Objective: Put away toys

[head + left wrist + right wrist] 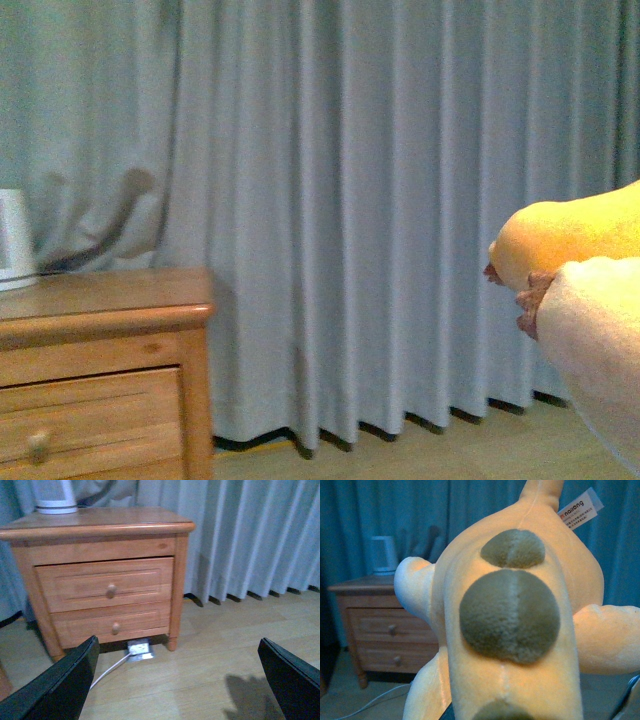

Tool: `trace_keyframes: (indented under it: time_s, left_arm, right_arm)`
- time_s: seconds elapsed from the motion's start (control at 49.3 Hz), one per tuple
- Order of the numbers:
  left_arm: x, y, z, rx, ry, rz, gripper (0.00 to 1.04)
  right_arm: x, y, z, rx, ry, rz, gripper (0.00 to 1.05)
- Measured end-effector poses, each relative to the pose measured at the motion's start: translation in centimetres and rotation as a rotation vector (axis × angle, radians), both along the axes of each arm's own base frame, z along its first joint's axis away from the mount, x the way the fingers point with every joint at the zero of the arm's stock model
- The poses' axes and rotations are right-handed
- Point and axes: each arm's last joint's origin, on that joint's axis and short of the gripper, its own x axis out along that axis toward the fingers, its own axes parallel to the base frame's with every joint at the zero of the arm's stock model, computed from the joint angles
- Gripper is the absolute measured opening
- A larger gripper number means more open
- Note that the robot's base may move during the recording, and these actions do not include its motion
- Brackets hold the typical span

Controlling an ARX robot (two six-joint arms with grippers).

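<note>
The plush toy fills the right wrist view: an orange-yellow body with olive bumps down its back, stubby limbs and a white hang tag. My right gripper is shut on it, its fingers almost wholly hidden beneath the body. In the front view the plush toy pokes in from the right edge, held up in the air. My left gripper is open above the wooden floor, nothing between its black fingers.
A wooden nightstand with two closed drawers stands by the grey curtain; a white appliance sits on top. A power strip with a white cable lies on the floor at its foot. Nightstand corner shows lower left.
</note>
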Motion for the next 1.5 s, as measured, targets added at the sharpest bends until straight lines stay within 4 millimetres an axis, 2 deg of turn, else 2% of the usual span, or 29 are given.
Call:
trace_keyframes:
  time_s: [1.502]
  left_arm:
    - [0.01,0.0,-0.01,0.0,0.001,0.0,0.98]
  right_arm:
    - [-0.03,0.0,0.02,-0.001,-0.003,0.004,0.07]
